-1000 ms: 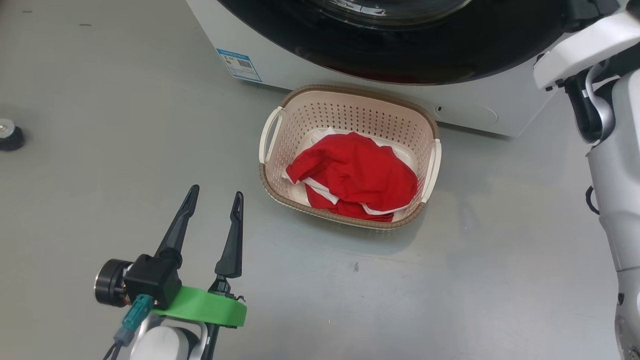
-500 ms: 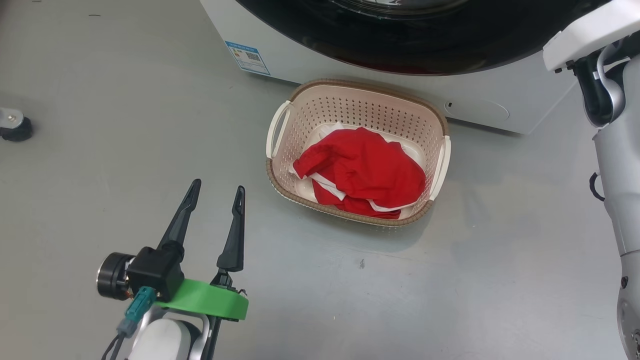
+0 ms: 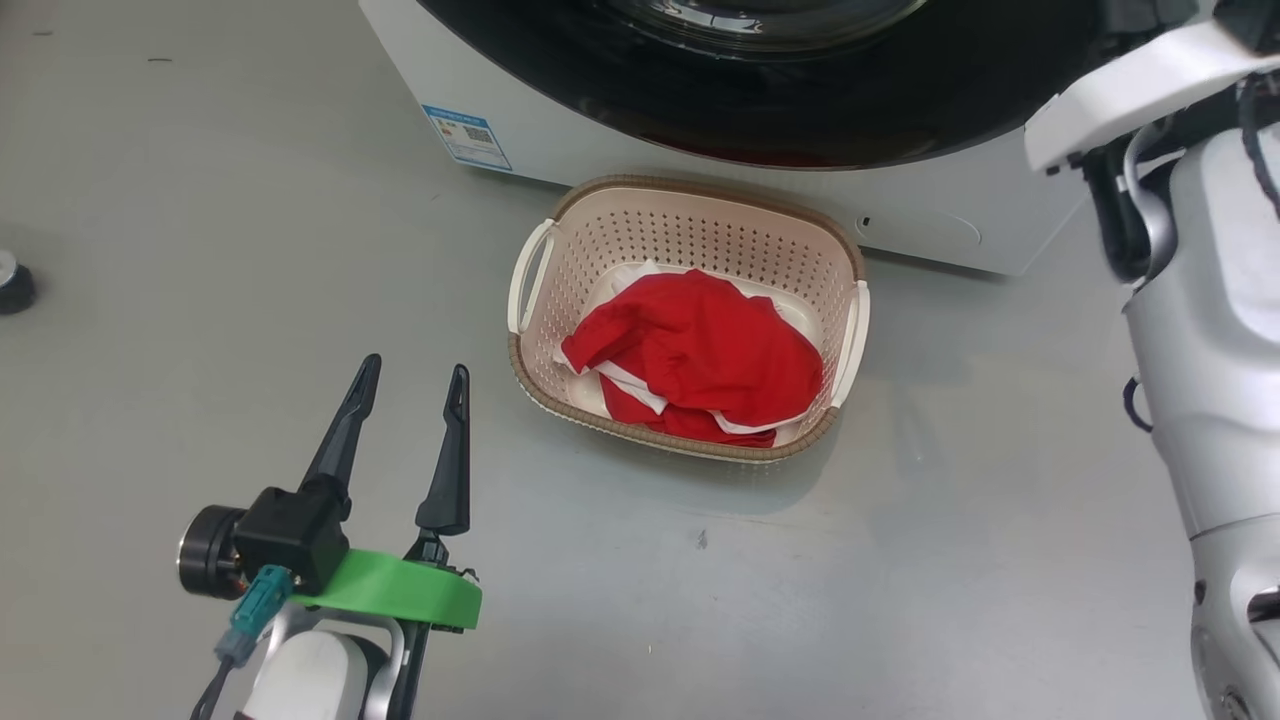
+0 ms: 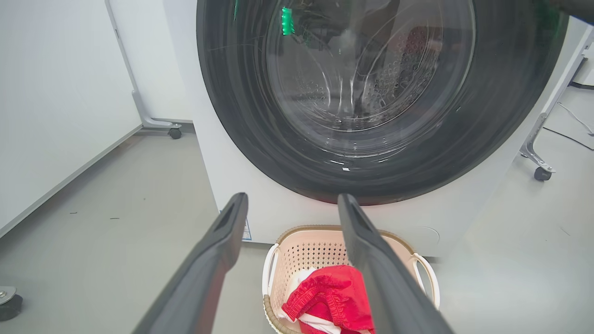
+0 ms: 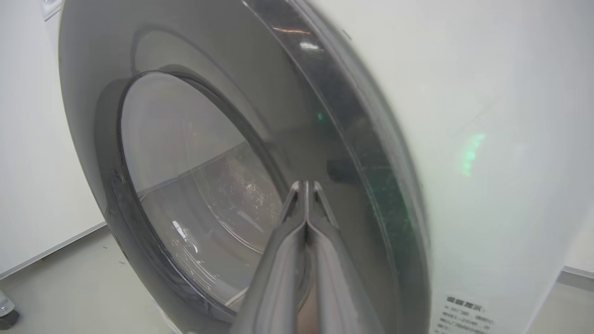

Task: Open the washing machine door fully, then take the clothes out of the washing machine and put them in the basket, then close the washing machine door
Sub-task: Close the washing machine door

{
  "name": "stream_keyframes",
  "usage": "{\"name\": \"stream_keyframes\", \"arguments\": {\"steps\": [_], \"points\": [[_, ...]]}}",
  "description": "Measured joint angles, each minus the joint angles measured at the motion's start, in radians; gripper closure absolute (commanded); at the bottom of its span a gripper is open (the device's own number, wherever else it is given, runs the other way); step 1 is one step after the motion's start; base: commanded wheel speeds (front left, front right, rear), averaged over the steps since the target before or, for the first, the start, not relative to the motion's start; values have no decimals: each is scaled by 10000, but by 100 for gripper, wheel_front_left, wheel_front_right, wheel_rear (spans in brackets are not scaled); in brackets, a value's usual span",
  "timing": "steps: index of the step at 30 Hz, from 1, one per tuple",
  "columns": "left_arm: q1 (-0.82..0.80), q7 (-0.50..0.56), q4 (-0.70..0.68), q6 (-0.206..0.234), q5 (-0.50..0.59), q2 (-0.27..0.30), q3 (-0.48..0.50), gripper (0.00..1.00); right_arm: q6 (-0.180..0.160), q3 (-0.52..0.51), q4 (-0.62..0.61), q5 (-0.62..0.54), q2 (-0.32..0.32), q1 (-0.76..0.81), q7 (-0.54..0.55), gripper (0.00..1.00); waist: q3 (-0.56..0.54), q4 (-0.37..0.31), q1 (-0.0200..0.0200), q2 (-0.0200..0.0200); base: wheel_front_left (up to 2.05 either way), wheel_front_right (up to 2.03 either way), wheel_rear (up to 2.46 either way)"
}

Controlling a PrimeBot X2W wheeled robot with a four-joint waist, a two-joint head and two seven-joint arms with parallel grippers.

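Pointing at the glossy rim of the door (image 5: 209,176), the right tool (image 5: 306,185) had its fingers pressed together. The left tool (image 3: 414,368) hung over the floor (image 3: 250,250), fingers apart. The clothes (image 3: 700,350) lay in the basket (image 3: 700,235), just before the washing machine (image 3: 600,130). I feared that narrow tip might slide off the slick rim and leave the door unlatched.

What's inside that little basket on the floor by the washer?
The basket holds crumpled red clothes with white trim, covering most of its bottom. Anything under the pile is hidden.
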Motion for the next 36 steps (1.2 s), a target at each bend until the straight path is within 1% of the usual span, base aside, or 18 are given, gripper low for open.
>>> {"name": "stream_keyframes", "arguments": {"steps": [4,12,13,14,15,16,17,32,34,36], "points": [[-3,0,-10,71,0,0,123,0,0,157,-38,102,265,598,-71,100,-142,-207,0,0,0,0,0],[0,-2,94,71,19,19,232,0,6,293,-180,349,476,1993,-86,100,-569,-610,0,0,0,0,0],[4,0,98,73,21,33,253,0,6,334,-213,353,500,2159,-86,98,-626,-662,0,0,0,0,0],[6,0,109,73,25,42,265,0,6,355,-242,376,535,2328,-88,75,-684,-716,0,0,0,0,0],[10,-2,125,71,31,46,267,0,6,366,-270,418,566,2512,-88,45,-748,-768,0,0,0,0,0],[20,0,134,71,29,46,276,0,8,385,-295,433,591,2696,-98,19,-811,-818,0,0,0,0,0],[33,-2,144,73,29,52,280,0,8,387,-326,441,621,2888,-132,0,-878,-871,0,0,0,0,0],[622,-2,477,59,44,343,311,0,-6,-90,-1735,669,1024,5390,-159,0,-1962,-1702,0,0,0,0,0],[731,-2,531,58,44,353,305,0,-98,-224,-1950,779,1060,5807,-161,0,-2136,-1813,0,0,0,0,0],[858,-2,591,58,42,366,301,0,-119,-345,-2130,867,1081,6198,-161,0,-2313,-1923,0,0,0,0,0]]}}
